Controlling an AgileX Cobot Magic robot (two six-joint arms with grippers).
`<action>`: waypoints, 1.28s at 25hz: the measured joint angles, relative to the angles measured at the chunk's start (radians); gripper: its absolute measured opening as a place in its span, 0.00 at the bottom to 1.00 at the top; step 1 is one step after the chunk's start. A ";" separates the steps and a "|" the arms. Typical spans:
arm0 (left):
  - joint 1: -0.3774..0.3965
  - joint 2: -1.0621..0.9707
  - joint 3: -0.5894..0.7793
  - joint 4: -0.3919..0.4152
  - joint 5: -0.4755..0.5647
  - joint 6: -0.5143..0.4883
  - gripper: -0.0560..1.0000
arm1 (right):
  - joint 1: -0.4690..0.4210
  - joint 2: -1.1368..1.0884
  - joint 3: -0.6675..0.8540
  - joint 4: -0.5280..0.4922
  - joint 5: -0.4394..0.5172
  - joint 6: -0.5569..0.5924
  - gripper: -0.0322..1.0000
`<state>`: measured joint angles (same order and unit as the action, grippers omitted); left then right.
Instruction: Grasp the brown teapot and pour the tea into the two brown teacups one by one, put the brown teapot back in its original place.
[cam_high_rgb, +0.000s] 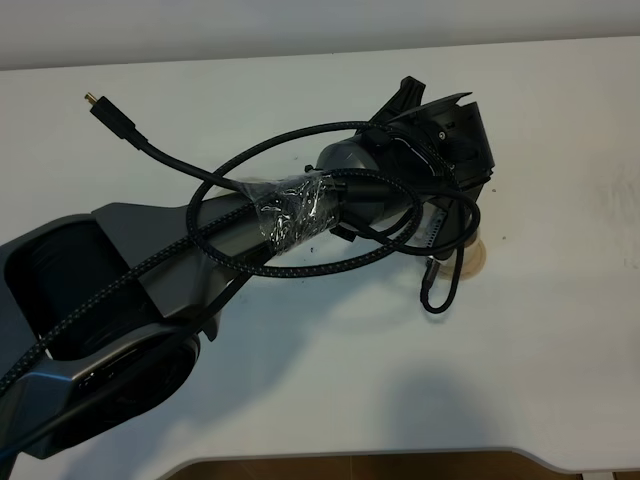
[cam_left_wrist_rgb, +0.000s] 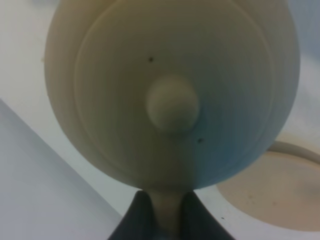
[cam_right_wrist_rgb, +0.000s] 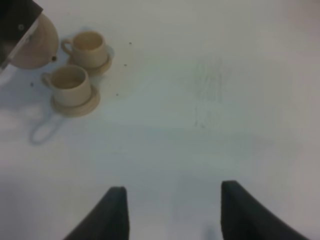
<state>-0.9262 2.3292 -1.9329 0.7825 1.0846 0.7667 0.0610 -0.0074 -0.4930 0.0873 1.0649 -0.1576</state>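
Observation:
In the left wrist view the brown teapot fills the frame from above, its knobbed lid facing the camera. My left gripper is shut on its loop handle. A wide bare tan saucer lies beside and below the pot. In the right wrist view the pot hangs next to the two brown teacups, each on its own saucer. My right gripper is open and empty, well away from them. In the high view the left arm hides the pot and cups.
A tan saucer rim peeks out under the left arm; I cannot tell which saucer it is. Braided cables loop around the arm, and one cable end sticks out above the white table. The table's front edge runs along the bottom.

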 joint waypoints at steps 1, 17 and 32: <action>0.000 0.000 0.000 0.002 -0.001 0.000 0.15 | 0.000 0.000 0.000 0.000 0.000 0.000 0.46; -0.030 0.000 0.000 0.053 -0.023 -0.001 0.15 | 0.000 0.000 0.000 0.000 0.000 0.000 0.46; -0.048 0.000 0.000 0.101 -0.038 0.014 0.15 | 0.000 0.000 0.000 0.000 0.000 0.000 0.46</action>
<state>-0.9738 2.3292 -1.9329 0.8840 1.0471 0.7805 0.0610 -0.0074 -0.4930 0.0873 1.0649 -0.1576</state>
